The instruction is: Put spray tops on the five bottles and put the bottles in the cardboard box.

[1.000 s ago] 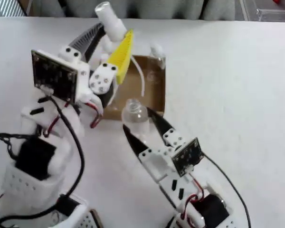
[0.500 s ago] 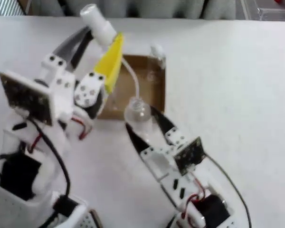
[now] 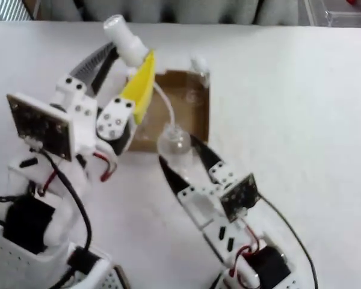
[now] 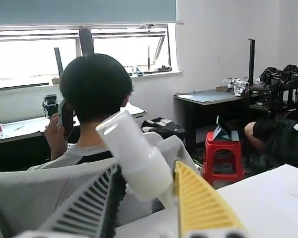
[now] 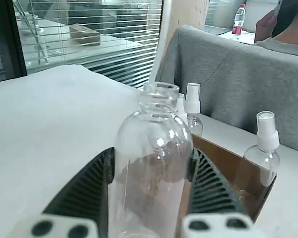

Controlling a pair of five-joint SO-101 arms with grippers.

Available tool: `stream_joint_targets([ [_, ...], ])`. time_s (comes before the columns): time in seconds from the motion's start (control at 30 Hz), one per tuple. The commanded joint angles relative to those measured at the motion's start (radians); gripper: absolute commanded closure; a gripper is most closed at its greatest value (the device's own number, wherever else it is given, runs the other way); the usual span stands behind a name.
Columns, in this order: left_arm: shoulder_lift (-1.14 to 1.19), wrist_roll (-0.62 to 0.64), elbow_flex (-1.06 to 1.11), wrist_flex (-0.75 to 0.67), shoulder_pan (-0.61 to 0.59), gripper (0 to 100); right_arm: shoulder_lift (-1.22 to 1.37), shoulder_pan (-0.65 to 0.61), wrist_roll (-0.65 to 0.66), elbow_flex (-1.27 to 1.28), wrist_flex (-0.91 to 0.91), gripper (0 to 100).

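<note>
Left pincer [image 3: 130,53] is closed around the white plastic spray top [image 3: 123,37] at far left, its thin tube reaching the neck of the clear plastic bottle [image 3: 173,143]. Right pincer [image 3: 176,150] clamps that bottle, upright just beside the near edge of the brown cardboard box [image 3: 189,99].

— What did the left hand [image 4: 148,173] hold?
— A white spray top [image 4: 136,158]. It was pinched between one dark ribbed finger [image 4: 94,206] and one yellow ribbed finger [image 4: 198,203]. It was tilted, and its round flat end pointed up and away from the hand.
— And what was behind it?
— A grey padded backrest [image 4: 30,193], and then a room with bright windows [image 4: 124,47]. A red stool [image 4: 223,151] stood just beside a dark desk [image 4: 203,99]. A corner of the white table [image 4: 268,198] showed beyond the yellow finger.
</note>
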Motion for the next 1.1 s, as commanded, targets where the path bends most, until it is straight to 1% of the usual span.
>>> stream_joint_targets([
  [0.0,-0.018,-0.003,0.020,-0.043,-0.001,98,-0.005,0.010,-0.008,-0.009,-0.008,98.3],
  [0.43,-0.018,-0.003,0.028,-0.046,-0.004,98,-0.005,0.010,-0.008,-0.009,-0.008,98.3],
  [0.57,-0.018,-0.003,0.029,-0.132,-0.079,98,-0.005,0.015,-0.008,-0.009,-0.008,98.3],
  [0.67,-0.018,-0.003,0.038,-0.135,-0.099,98,-0.005,0.013,-0.008,-0.009,-0.008,98.3],
  [0.83,-0.018,0.006,0.038,-0.120,-0.094,98,-0.005,0.010,-0.008,-0.009,-0.008,98.3],
  [1.07,-0.018,0.008,0.032,-0.083,-0.025,98,-0.005,0.010,-0.008,-0.009,-0.008,98.3],
])
